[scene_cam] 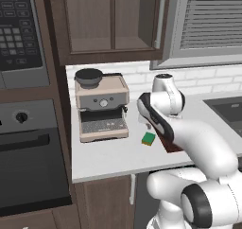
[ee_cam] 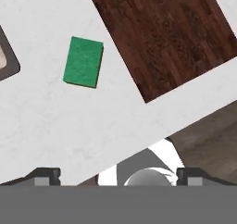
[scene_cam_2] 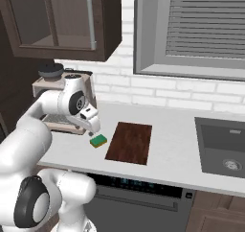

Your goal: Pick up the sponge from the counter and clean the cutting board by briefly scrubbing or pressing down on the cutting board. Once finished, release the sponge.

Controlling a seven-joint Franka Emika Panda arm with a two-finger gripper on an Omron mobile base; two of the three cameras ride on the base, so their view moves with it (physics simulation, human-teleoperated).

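- The sponge [scene_cam_2: 98,140] was the object under inspection; its position is recorded in the last item, items being listed by size.
- The counter [scene_cam_2: 172,152] was a broad off-white slab over dark wood cabinets, running from the coffee machine on the left to the sink basin [scene_cam_2: 222,147] set into it on the right.
- The coffee machine [scene_cam: 101,106] stood at the back left of the counter, against the white brick wall, beige with a dark round top.
- The cutting board [scene_cam_2: 130,142] lay flat on the counter, a dark reddish-brown rectangle between the coffee machine and the sink basin, well apart from the sink.
- The gripper [scene_cam_2: 93,128] hung above the counter, over the sponge's left side as seen in the right base view, not touching it. In the hand view the two finger tips [ee_cam: 42,176] stood far apart at the bottom edge, with nothing between them: the hand was spread wide.
- The sponge lay flat on the counter, green face up with a yellow edge showing below, just beside the board's left edge but clear of it, with a strip of bare counter between. It sat in front of and to the right of the coffee machine.
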